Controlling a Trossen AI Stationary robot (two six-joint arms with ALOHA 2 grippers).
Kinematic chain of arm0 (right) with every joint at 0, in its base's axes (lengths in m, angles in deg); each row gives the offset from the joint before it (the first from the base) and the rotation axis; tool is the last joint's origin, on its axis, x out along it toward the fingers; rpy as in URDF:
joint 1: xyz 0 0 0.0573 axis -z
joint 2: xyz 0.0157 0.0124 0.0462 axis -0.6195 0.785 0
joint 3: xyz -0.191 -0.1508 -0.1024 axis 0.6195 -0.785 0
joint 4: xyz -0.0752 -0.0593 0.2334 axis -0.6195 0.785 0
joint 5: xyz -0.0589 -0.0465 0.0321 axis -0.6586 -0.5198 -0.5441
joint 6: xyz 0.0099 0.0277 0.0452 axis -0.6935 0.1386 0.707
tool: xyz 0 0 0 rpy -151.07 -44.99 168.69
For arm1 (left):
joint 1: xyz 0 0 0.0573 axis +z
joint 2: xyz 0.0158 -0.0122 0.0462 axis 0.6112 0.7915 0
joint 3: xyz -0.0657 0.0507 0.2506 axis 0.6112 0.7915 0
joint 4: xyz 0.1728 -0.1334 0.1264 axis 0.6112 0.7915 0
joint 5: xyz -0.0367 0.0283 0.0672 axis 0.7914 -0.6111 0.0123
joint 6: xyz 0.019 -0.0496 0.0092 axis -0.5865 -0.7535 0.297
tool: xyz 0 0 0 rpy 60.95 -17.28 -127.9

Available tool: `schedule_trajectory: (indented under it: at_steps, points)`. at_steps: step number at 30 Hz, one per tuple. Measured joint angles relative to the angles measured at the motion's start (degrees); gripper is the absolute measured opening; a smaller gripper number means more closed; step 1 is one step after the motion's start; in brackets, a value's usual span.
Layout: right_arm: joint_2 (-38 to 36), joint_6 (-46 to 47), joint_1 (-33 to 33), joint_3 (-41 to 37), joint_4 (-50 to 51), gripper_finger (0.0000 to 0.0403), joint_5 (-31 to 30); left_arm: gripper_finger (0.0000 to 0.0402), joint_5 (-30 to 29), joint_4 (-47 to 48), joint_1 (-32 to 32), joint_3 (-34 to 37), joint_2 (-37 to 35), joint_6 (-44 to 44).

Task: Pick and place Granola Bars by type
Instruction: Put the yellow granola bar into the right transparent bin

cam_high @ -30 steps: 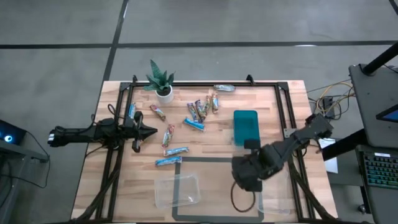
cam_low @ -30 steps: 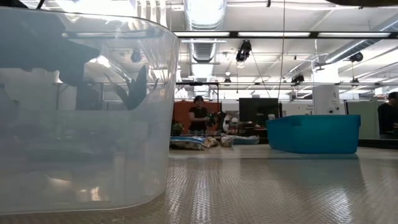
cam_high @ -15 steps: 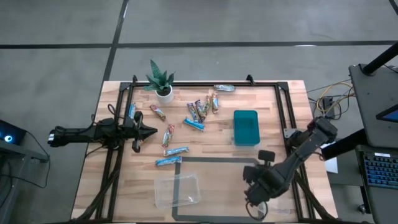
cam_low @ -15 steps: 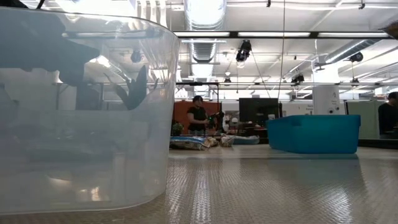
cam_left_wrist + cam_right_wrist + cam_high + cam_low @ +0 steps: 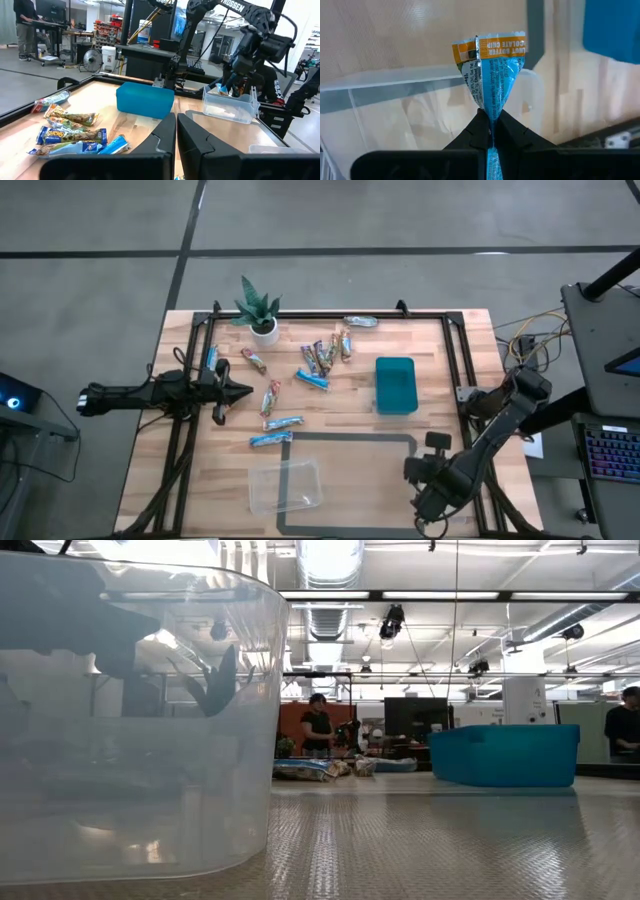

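Granola bars lie scattered on the far-left part of the wooden table: a mixed cluster [image 5: 322,360], a multicoloured bar [image 5: 270,398], two blue ones [image 5: 283,423] [image 5: 270,439], and a silvery one [image 5: 362,322] by the far edge. My right gripper [image 5: 490,131] is at the table's near right, shut on a blue bar [image 5: 492,75] above a clear tub [image 5: 395,82]. From the left wrist view, that tub [image 5: 227,106] stands beside the teal bin. My left gripper [image 5: 240,392] is shut and hovers left of the bars, touching nothing. My right gripper pinches the blue bar between its two fingers, on the wrapper's narrowed part [image 5: 491,112] near one end. The fingers point down from above. The bar is lifted clear and reaches out past the fingertips, its orange crimped end [image 5: 490,46] toward the clear tub below.
A teal bin [image 5: 395,385] sits right of centre. A second clear tub [image 5: 285,485] stands at the near edge and fills the low view's left [image 5: 130,720]. A potted plant [image 5: 258,310] stands at the far left. Black frame rails [image 5: 455,355] run along the sides.
My right gripper has carried the blue bar from beside the teal bin toward the table's near edge and somewhat to the right. It has stayed shut on the bar. My left arm and the bars on the table have kept still.
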Motion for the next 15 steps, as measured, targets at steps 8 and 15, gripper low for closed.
schedule_trajectory:
  at_steps: [8, 15]
  points:
    - [-3.15, 3.76, -1.68, -7.02, -1.92, 0.001, 0.42, 0.0, 0.0, -0.01, -0.01, -0.02, 0.01, 0.0]
    - [-4.48, 5.23, -2.44, -12.36, -7.11, 0.001, 2.07, 0.0, -0.01, -0.01, 0.0, -0.02, 0.0, 0.0]
